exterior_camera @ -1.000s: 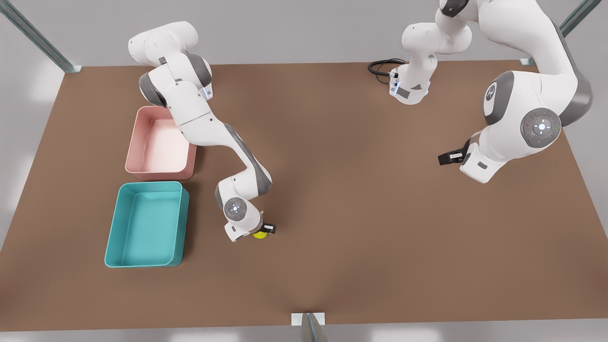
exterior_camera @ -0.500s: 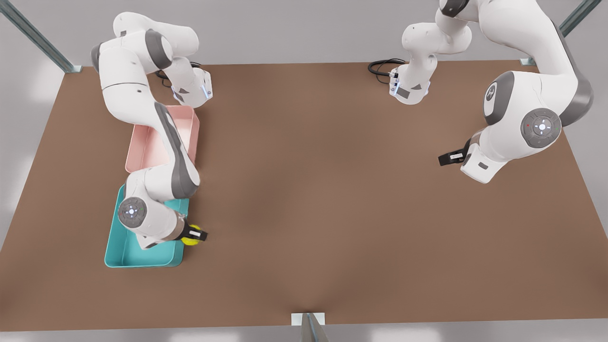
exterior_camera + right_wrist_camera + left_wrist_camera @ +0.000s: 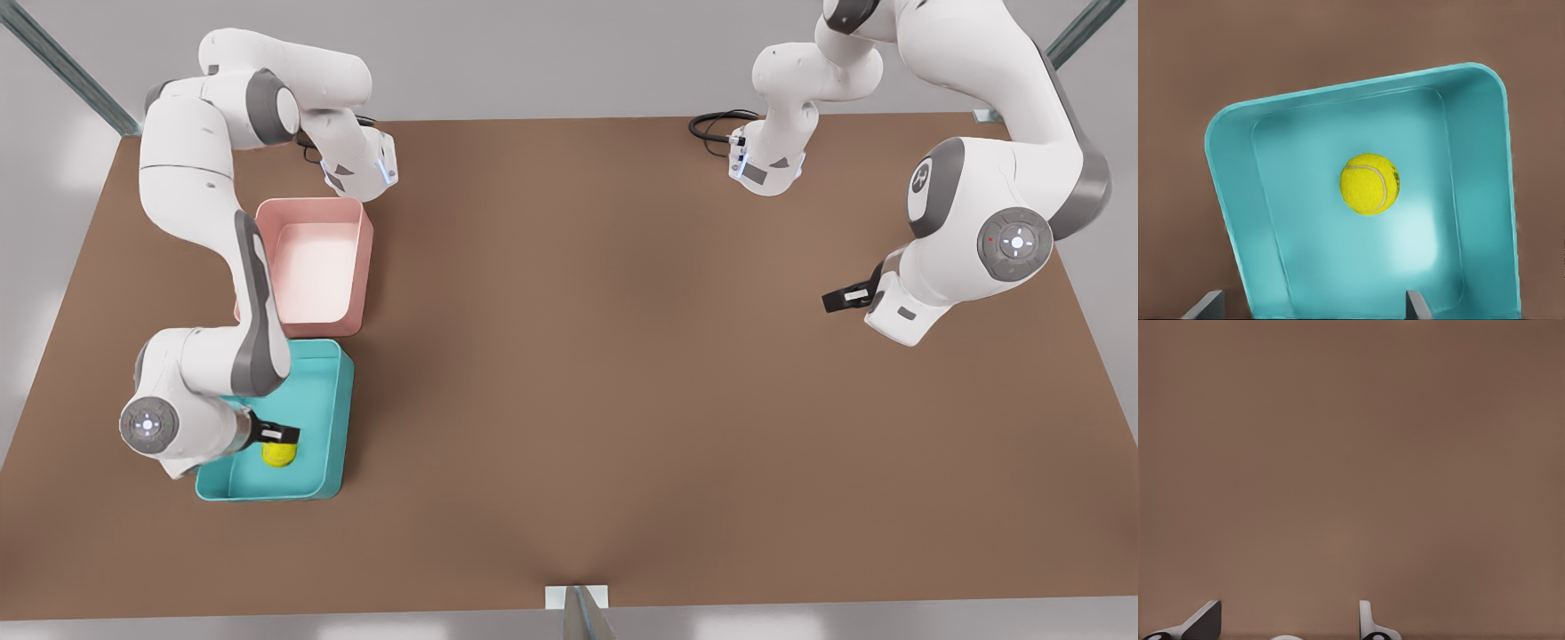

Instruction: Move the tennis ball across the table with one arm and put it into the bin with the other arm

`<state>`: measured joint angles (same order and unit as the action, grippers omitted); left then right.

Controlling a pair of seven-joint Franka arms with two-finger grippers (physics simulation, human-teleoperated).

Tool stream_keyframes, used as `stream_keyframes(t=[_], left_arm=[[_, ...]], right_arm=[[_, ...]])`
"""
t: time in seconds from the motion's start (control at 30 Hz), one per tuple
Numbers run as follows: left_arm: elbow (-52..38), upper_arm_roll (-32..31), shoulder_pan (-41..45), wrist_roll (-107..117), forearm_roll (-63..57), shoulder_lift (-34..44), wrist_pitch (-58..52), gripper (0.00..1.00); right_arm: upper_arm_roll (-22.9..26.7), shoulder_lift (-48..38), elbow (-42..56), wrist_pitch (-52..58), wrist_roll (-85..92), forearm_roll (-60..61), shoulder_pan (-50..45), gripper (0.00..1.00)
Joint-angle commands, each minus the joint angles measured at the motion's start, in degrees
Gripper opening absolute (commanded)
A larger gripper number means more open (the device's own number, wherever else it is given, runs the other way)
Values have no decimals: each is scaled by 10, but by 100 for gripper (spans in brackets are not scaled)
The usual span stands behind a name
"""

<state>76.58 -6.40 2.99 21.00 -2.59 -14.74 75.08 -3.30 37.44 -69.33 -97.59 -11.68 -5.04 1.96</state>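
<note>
Tennis ball (image 3: 278,453): lay inside the teal bin (image 3: 324,418), clear of its walls, at the near left of the table (image 3: 622,356) in the front view. Right gripper (image 3: 283,435): hung above the bin just beside the ball, fingers spread apart and holding nothing. Pink tub (image 3: 313,267): just beyond the bin, farther back. Left gripper (image 3: 834,300): waited over bare table at the front view's right, fingers parted, holding nothing.
</note>
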Motion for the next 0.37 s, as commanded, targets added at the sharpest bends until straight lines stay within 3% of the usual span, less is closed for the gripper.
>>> stream_keyframes(t=[0.0, 0.07, 0.23, 0.33], left_arm=[[0, 0, 0, 2, 0, 1, -1, 100], [0, 0, 0, 2, 0, 1, -1, 100], [0, 0, 0, 1, 0, 1, -1, 100], [0, 0, -3, 1, 0, 1, -1, 100]], right_arm=[[0, -53, 15, 142, 9, 35, -4, 100], [1, -90, 17, 188, 64, 9, -13, 100], [0, -286, -124, 175, 102, 41, 31, 100], [0, -298, -134, 173, 101, 44, 31, 100]])
